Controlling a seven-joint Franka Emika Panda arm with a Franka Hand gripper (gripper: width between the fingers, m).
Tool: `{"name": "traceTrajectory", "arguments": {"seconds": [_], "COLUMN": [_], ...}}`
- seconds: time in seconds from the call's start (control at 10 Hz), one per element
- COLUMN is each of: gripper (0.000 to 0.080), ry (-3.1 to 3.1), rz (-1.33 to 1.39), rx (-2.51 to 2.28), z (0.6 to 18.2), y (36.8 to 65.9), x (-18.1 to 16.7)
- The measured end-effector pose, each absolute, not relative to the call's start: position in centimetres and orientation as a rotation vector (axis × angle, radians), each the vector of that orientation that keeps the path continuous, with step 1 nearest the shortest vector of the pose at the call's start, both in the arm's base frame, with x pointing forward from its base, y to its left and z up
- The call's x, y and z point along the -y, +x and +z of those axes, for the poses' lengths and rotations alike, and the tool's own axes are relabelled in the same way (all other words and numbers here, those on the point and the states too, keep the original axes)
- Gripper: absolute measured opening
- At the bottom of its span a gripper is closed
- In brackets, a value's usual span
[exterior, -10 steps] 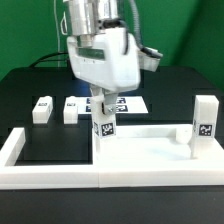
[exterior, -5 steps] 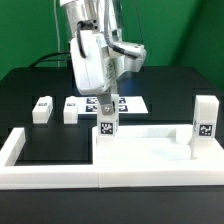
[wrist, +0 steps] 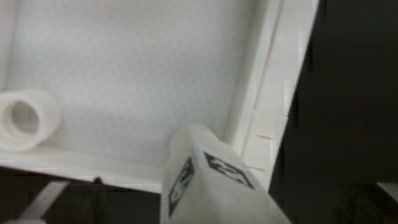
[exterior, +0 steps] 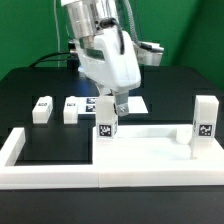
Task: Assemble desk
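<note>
The white tabletop [exterior: 150,150] lies flat against the border wall, its rimmed underside [wrist: 125,70] facing up. One tagged leg [exterior: 105,126] stands upright at its front corner on the exterior view's left. Another leg [exterior: 204,121] stands at the right corner. Two loose legs [exterior: 41,109] [exterior: 70,109] rest on the black table behind. My gripper [exterior: 117,104] hangs tilted just above the left standing leg, open. In the wrist view that leg [wrist: 222,175] sits between my spread fingers [wrist: 57,200], which are apart from it.
The low white U-shaped border wall [exterior: 20,148] runs along the front and both sides. The marker board [exterior: 134,103] lies flat behind the tabletop, partly hidden by my arm. A round socket [wrist: 22,118] shows in the tabletop's underside.
My jaws have opened and let go of the left standing leg, which stays upright at the corner. The hand has turned and tilted toward the exterior view's right.
</note>
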State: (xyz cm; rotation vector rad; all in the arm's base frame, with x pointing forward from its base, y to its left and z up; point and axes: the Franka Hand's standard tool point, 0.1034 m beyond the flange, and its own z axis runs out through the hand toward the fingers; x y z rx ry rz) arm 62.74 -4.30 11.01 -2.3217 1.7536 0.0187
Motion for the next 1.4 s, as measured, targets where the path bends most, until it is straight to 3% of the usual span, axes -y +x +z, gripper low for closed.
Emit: {"name": "traceTrajectory", "arguments": {"seconds": [0.3,0.7,0.8,0.9,1.0,1.1,1.4], "gripper": [0.0649,0.0649,0.0626,0.0498,0.0498,0.0316,0.0288], "ry": [-2.476,-2.968,-2.948,-2.942,-2.941,-2.917,-2.803], "rz": [-0.014,-0.076,-0.071,-0.069,-0.068,-0.063,-0.043], "rx": [-1.53,-0.621,-0.697,-0.721,-0.726,-0.809,-1.134], "z": [11.0,11.0,11.0,11.0,11.0,11.0,11.0], "y": [62.7,63.0,63.0,63.0,63.0,63.0,63.0], "x": [4.4,7.1,6.9,6.9,6.9,6.9,6.9]}}
